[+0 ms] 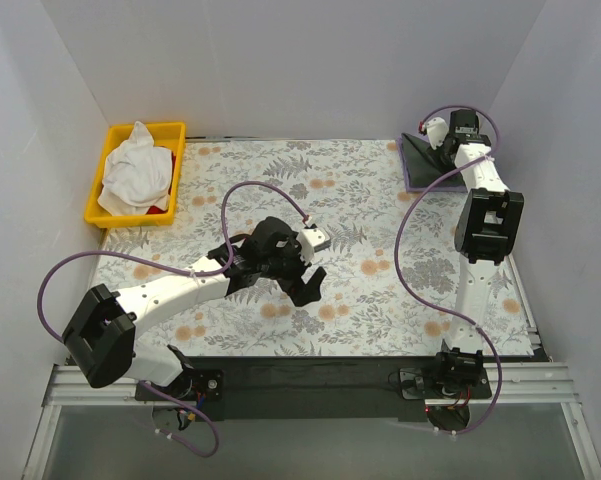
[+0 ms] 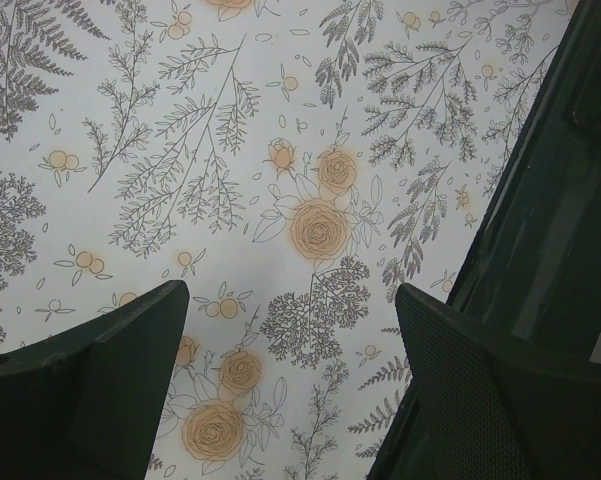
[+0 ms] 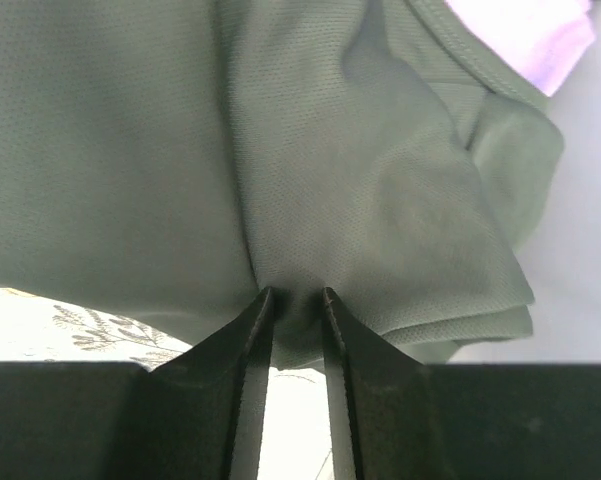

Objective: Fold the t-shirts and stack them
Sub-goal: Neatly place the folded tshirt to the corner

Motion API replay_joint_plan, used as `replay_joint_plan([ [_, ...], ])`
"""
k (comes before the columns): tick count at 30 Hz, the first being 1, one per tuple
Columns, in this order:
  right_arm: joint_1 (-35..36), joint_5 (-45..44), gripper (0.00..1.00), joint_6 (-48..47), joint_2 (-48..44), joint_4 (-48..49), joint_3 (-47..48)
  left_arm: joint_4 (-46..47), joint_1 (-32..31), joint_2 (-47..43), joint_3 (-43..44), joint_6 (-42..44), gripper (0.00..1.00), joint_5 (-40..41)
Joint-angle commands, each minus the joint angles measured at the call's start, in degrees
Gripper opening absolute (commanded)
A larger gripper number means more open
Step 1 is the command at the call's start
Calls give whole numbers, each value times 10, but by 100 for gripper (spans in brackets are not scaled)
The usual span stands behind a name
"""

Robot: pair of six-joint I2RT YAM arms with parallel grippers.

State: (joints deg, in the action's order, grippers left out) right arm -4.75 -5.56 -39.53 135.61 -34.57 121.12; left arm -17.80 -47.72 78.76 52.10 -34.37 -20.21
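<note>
Cover: floral tablecloth (image 1: 360,200) lay flat over the whole work surface, with no shirt on its middle part.
Right arm: right arm (image 1: 485,225) was stretched out to the far right corner.
Left arm: left arm (image 1: 170,290) was angled in from the near left, its wrist over the middle of the tablecloth.
Yellow bin: yellow bin (image 1: 145,127) sat at the far left corner, holding bunched white cloths (image 1: 135,175) and a small red item (image 1: 158,208) at its near end.
Dark shirt: charcoal grey t-shirt (image 1: 420,158) lay folded in the far right corner, on top of the other shirt. In the right wrist view its near edge showed stacked layers.
Lavender shirt: lavender t-shirt (image 3: 525,35) lay under the grey one. Only a strip showed past the grey cloth, at the upper right of the wrist view and along the near edge from above.
Right pincer: right pincer (image 3: 292,298) was closed on a pinch of the charcoal grey t-shirt, with the cloth gathered into a ridge between the two finger tips.
Left pincer: left pincer (image 2: 290,295) stood wide open well above the tablecloth, holding nothing. The flower print was plainly visible between its fingers (image 2: 90,390).
</note>
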Motion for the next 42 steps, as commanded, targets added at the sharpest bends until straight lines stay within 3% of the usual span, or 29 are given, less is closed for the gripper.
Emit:
replay_joint_plan([
  [1,0,-22,31,-15,-6,12,31,4,3,-21,5,-2,84,-8],
  [4,-1,-30,24,-21,-12,20,31,4,4,-20,5,-1,84,-9],
  [5,0,-33,12,-22,-14,22,32,5,4,-19,6,-1,84,-10],
  [7,0,-40,1,-27,-18,38,32,6,4,-19,5,-2,84,-10],
  [15,0,-69,1,-58,-14,129,31,2,4,-17,7,-1,84,-9],
  [25,0,-110,1,-84,17,400,13,-3,9,-12,11,-5,84,-10],
  [30,-1,-112,1,-102,58,475,34,-7,15,-11,8,-8,85,-14],
  [31,0,-116,4,-111,71,496,36,-7,15,-10,6,-8,85,-14],
  [35,-1,-130,36,-137,98,541,46,-9,18,-11,3,-10,85,-14],
  [37,-3,-143,46,-139,103,555,53,-9,20,-12,3,-13,85,-12],
  [40,-7,-153,50,-130,86,567,54,-9,25,-17,4,-20,85,-11],
  [42,-8,-157,62,-101,66,566,47,-13,32,-22,5,-25,86,-16],
])
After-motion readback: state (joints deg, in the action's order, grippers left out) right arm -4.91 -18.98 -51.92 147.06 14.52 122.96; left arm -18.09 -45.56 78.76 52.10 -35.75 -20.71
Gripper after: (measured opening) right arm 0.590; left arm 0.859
